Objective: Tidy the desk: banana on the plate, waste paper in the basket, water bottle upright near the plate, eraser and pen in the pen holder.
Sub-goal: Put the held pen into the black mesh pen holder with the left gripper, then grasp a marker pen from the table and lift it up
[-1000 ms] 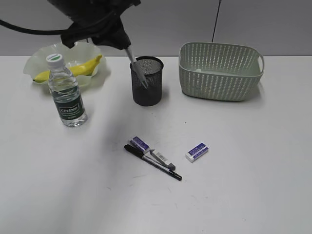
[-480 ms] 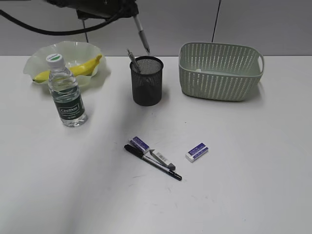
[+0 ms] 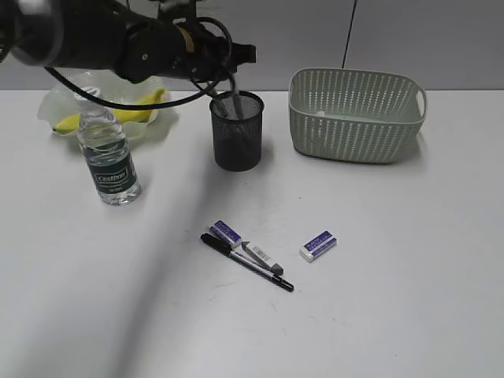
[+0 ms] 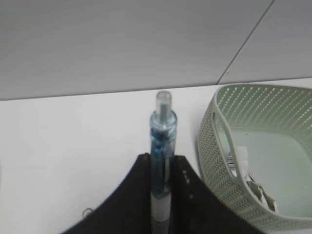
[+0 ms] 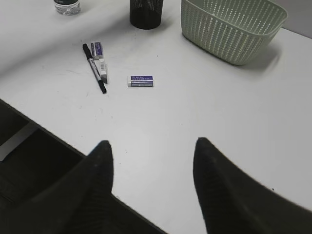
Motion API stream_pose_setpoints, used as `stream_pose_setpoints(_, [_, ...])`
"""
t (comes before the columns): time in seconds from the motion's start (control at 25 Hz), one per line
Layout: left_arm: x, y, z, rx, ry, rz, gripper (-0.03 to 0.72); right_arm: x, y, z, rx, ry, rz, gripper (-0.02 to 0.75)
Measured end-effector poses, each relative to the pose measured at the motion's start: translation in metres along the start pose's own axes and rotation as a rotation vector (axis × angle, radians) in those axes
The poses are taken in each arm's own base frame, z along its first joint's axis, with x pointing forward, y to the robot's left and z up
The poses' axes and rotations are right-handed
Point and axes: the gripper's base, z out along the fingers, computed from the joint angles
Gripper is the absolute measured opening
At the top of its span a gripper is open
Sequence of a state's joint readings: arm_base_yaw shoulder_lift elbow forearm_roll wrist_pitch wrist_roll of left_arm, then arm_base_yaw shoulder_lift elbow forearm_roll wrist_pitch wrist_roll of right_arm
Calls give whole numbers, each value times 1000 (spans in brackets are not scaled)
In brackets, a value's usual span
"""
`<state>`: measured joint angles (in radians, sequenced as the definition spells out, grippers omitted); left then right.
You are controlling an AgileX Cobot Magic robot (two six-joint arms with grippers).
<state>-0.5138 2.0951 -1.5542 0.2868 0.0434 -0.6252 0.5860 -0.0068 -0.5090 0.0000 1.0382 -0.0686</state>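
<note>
My left gripper (image 3: 229, 77) is shut on a blue translucent pen (image 4: 161, 139), held over the black mesh pen holder (image 3: 237, 134); the pen's lower end (image 3: 235, 101) dips into its mouth. A black pen (image 3: 249, 264) lies on the desk (image 3: 394, 299) beside two erasers (image 3: 226, 231) (image 3: 262, 256), with a third eraser (image 3: 318, 246) to the right. The banana (image 3: 134, 114) lies on the plate (image 3: 49, 106). The water bottle (image 3: 109, 161) stands upright in front of it. White waste paper (image 4: 258, 191) sits in the basket (image 3: 356, 118). My right gripper (image 5: 152, 146) hangs open over bare desk.
The left arm (image 3: 94, 39) stretches across the back left, over the plate and bottle top. In the right wrist view the black pen (image 5: 94, 68), an eraser (image 5: 141, 81) and the basket (image 5: 229, 29) lie ahead, and the desk's front edge runs below left.
The left arm swung lower and level; the pen's end is at the holder's mouth. The right gripper has not moved.
</note>
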Motion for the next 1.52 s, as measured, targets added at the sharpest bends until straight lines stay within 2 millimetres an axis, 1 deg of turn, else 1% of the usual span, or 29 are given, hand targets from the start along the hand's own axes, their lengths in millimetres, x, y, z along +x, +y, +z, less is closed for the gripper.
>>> stream_pose_setpoints(0.16, [9, 2, 8, 0, 14, 33, 92, 0, 0, 0, 0, 0, 0, 426])
stream_pose_setpoints(0.2, [12, 2, 10, -1, 20, 40, 118, 0, 0, 0, 0, 0, 0, 426])
stream_pose_setpoints(0.28, [15, -1, 11, 4, 27, 53, 215, 0, 0, 0, 0, 0, 0, 426])
stream_pose_setpoints(0.36, [15, -7, 11, 19, 21, 76, 342, 0, 0, 0, 0, 0, 0, 426])
stream_pose_setpoints(0.44, [13, -14, 8, 39, 6, 101, 415, 0, 0, 0, 0, 0, 0, 426])
stream_pose_setpoints(0.48, [9, -17, 4, 46, -6, 108, 437, 0, 0, 0, 0, 0, 0, 426])
stream_pose_setpoints(0.56, [-1, -22, -5, 53, -28, 111, 449, 0, 0, 0, 0, 0, 0, 426])
stream_pose_setpoints(0.6, [-9, -24, -13, 53, -41, 111, 452, 0, 0, 0, 0, 0, 0, 426])
stream_pose_setpoints(0.72, [-36, -31, -45, 37, -76, 108, 454, 0, 0, 0, 0, 0, 0, 426])
stream_pose_setpoints(0.84, [-63, -34, -87, -10, -85, 99, 454, 0, 0, 0, 0, 0, 0, 426])
stream_pose_setpoints(0.96, [-84, -32, -140, -95, -53, 78, 454, 0, 0, 0, 0, 0, 0, 426])
stream_pose_setpoints(1.08, [-93, -26, -190, -203, 25, 47, 454, 0, 0, 0, 0, 0, 0, 426])
stream_pose_setpoints(1.2, [-89, -16, -232, -319, 160, 35, 454, 0, 0, 0, 0, 0, 0, 426])
stream_pose_setpoints(1.28, [-82, -12, -255, -375, 283, 58, 454, 0, 0, 0, 0, 0, 0, 426])
stream_pose_setpoints(1.32, [-79, -11, -265, -378, 326, 78, 452, 0, 0, 0, 0, 0, 0, 426])
stream_pose_setpoints(1.4, [-75, -10, -283, -356, 350, 102, 433, 0, 0, 0, 0, 0, 0, 426])
stream_pose_setpoints(1.44, [-69, -10, -291, -341, 364, 105, 417, 0, 0, 0, 0, 0, 0, 426])
stream_pose_setpoints(1.52, [-57, -6, -315, -310, 370, 100, 384, 0, 0, 0, 0, 0, 0, 426])
